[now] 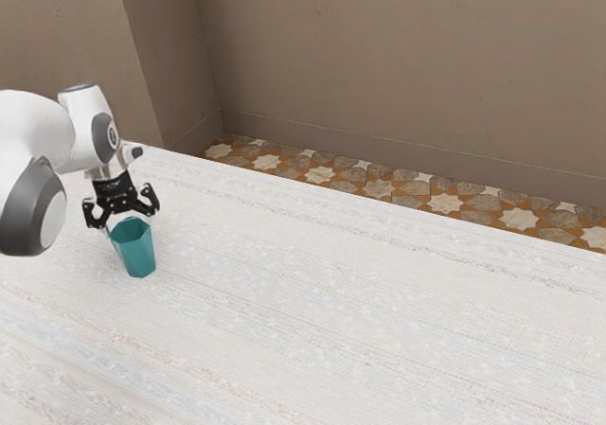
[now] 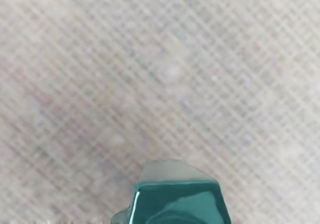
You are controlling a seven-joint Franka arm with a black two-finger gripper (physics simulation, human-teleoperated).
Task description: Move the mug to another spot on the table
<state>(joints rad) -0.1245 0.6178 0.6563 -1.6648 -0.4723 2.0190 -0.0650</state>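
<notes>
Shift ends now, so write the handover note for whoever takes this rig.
Gripper: open, just above the rim of the teal mug, fingers spread to either side, no grip.
Mug: upright on the table, toward the exterior view's left, not lifted.
Done: hand lined up over the mug.
Left: lower, close on it, lift, carry to another spot, set down, release.

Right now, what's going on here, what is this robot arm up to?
A single robot arm is going for a teal mug. The mug stands upright on the pale table, near the exterior view's left. The tool hangs just over the mug's rim with its fingers spread open, so nothing is gripped. In the wrist view the mug sits right under the hand. The mug has not yet been lifted.
</notes>
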